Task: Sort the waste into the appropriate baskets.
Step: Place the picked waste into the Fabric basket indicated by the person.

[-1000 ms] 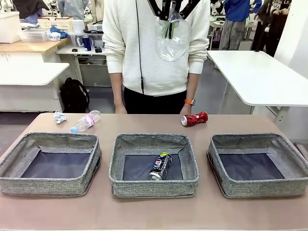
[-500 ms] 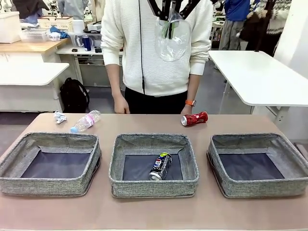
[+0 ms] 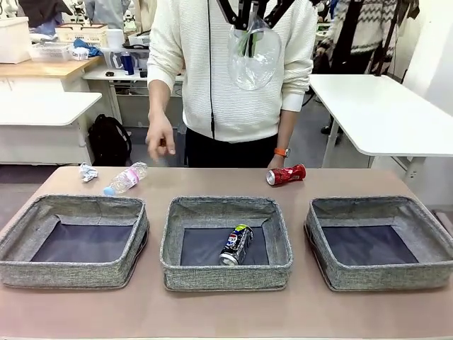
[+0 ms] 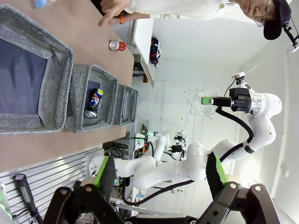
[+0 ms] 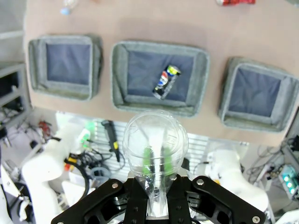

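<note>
High above the far table edge, my right gripper (image 3: 249,18) is shut on a clear plastic cup (image 3: 255,60), which hangs in front of the person's torso. In the right wrist view the cup (image 5: 155,140) stands between the green pads of the right gripper (image 5: 155,163), looking down on three grey baskets. A black Pepsi can (image 3: 236,244) lies in the middle basket (image 3: 226,275). The left basket (image 3: 71,273) and the right basket (image 3: 386,275) hold nothing. On the table behind them lie a crushed red can (image 3: 286,174), a small bottle (image 3: 126,178) and a paper ball (image 3: 88,172). My left gripper (image 4: 161,175) is open and holds nothing.
A person stands at the far side, one hand (image 3: 161,138) raised above the table near the bottle, the other hand behind the red can. White tables stand behind on the left and right. Bare tabletop runs in front of the baskets.
The person's hand at picture left has lifted from the table edge and swung outward. Both grippers and the cup stay where they were.
</note>
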